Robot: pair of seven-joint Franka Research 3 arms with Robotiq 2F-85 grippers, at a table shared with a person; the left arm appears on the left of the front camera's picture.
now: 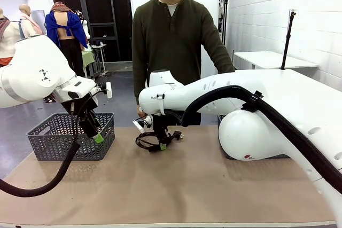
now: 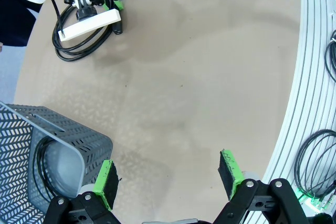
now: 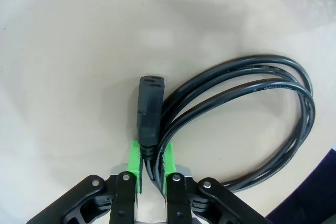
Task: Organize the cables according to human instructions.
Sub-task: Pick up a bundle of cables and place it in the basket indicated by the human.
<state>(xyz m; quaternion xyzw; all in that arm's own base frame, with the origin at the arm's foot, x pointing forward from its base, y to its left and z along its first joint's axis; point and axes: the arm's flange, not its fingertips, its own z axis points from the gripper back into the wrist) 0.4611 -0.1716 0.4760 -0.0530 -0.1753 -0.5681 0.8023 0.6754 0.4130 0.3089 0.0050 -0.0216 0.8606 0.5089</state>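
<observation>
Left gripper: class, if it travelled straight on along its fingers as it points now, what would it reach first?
Probably the bare brown table. The left gripper is open, and nothing lies between its fingers. The grey basket sits just off to one side, though depth is hard to judge.

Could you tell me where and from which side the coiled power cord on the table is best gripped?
Grip the coiled power cord where its loops gather beside the plug end, coming straight down from above. The strands lie flat and bunched there, narrow enough for two fingers. The right gripper already pinches that spot, jaws closed across the bundle. The left gripper hangs open near the grey basket.
</observation>
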